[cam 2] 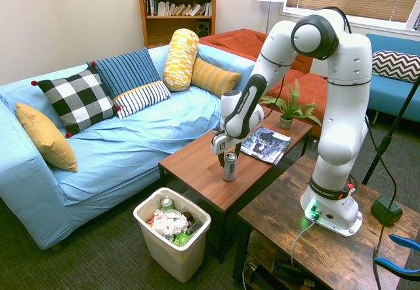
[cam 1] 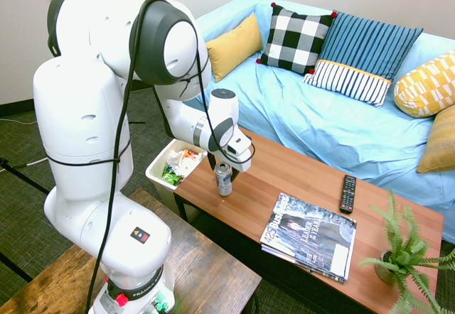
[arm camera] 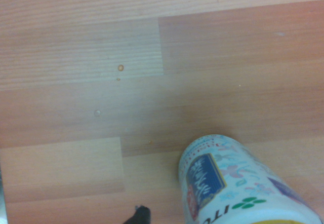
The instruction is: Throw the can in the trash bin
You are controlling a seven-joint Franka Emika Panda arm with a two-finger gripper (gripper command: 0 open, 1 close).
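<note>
My gripper (cam 1: 226,166) sits right at the top of the can (cam 1: 224,180), which stands upright on the wooden coffee table (cam 1: 298,186) near its end closest to the trash bin (cam 1: 158,166). In the first exterior view the dark fingers show on either side of the can's top. The second exterior view shows dark fingers reaching down around the top of the can (cam 2: 230,166), but whether they press on it I cannot tell.

The second exterior view also looks into the trash bin (cam 2: 190,249) on the floor just off the table's end, showing crumpled white paper, green wrappers and another can (cam 2: 167,203) lying inside; the first exterior view shows only part of that bin behind my arm.

My wrist view gives the can (arm camera: 238,183) from close by: a white label with a blue panel, green marks and a yellow band, with bare wood grain of the table (arm camera: 101,82) around it.

Further along the table lie a magazine (cam 1: 309,236), a remote control (cam 1: 348,193) and a potted fern (cam 1: 405,253); the blue sofa (cam 1: 334,122) with cushions stands behind
</note>
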